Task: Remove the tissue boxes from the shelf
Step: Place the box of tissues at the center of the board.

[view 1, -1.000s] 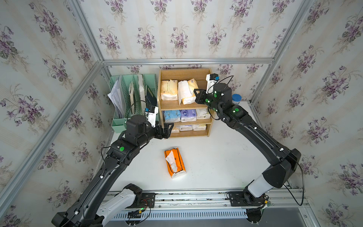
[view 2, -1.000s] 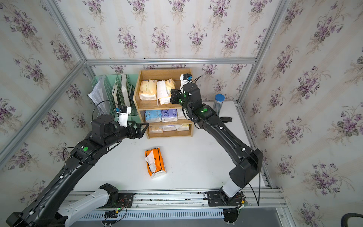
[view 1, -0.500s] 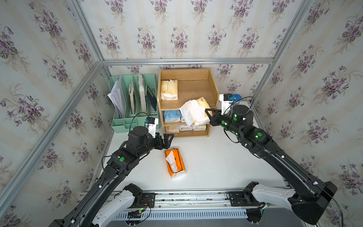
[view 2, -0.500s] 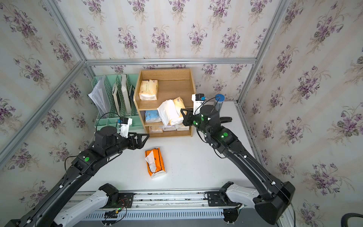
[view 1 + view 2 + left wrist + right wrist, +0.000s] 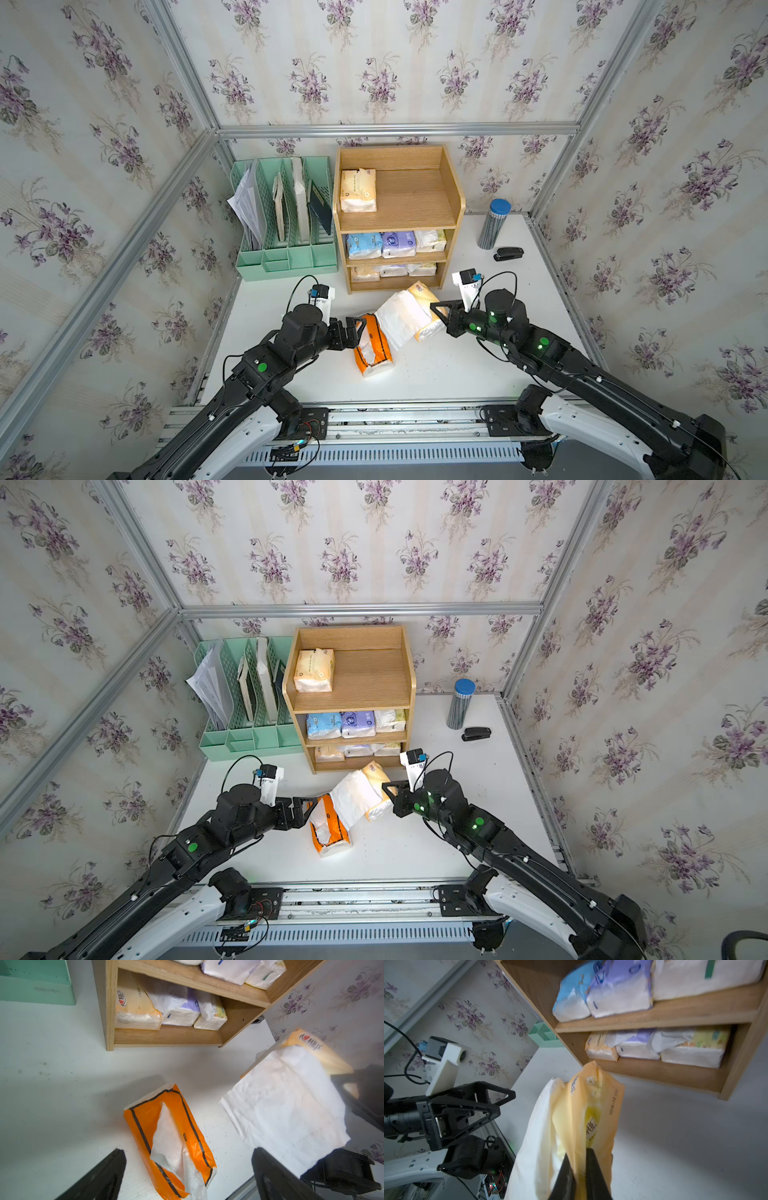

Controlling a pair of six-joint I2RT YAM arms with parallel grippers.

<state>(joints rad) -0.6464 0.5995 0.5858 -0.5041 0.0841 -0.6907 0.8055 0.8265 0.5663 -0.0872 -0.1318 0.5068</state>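
a: state of each pincer?

b: right pincer point(image 5: 579, 1169) is clamped narrow on the wrapper of a cream-yellow pack point(image 5: 422, 309), held above the surface in front of the shelf point(image 5: 452, 195). a loose white sheet point(image 5: 401, 316) hangs from that pack. left pincer point(image 5: 356, 330) stands wide and holds nothing, just beside the orange pack point(image 5: 372, 347) lying on the surface toward the front edge.

a: what is left on the shelf?

b: one cream pack point(image 5: 358, 190) on the top tier at its left end, three packs on the middle tier, three on the bottom tier.

a: procedure for the step in hand?

b: judged as a set-down. lower the held pack to bare surface clear of the orange pack, well short of the front edge, then release. the grip is on thin film only, so the pack may swing or slip; move slowly. keep the hanging sheet off the left pincer.

a: differences between views?

b: the right wrist view shows the pinch on the film; both top views show the fingertips at the pack's right edge. the left wrist view shows print on the bottom-tier packs point(image 5: 170, 1009). only the top views show the top tier.
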